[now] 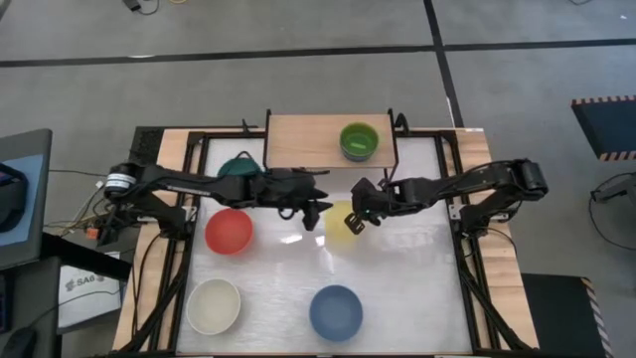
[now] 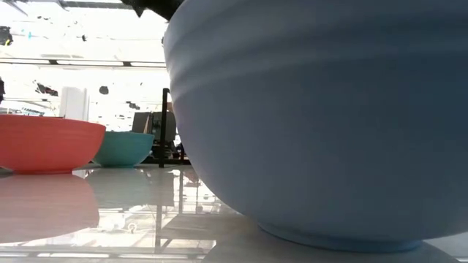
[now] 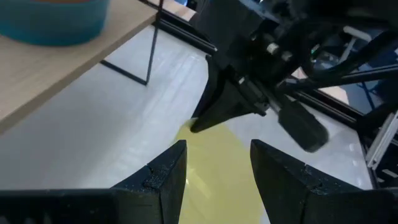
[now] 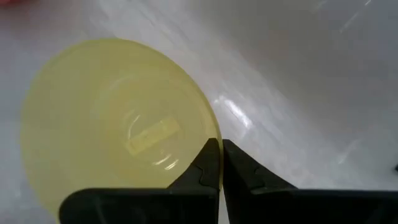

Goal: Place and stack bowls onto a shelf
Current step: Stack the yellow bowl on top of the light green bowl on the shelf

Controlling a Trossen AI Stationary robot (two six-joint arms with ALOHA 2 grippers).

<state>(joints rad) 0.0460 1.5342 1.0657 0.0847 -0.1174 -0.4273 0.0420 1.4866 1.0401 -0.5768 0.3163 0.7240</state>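
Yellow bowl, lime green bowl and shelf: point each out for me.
yellow bowl [image 4: 118, 124]: right wrist view, inner floor.
lime green bowl [image 1: 359, 140]: high view, middle of the inside.
shelf [image 1: 298, 140]: high view, bare wood left of that bowl.

A box [image 1: 87, 283] left of the table reads "SAB".
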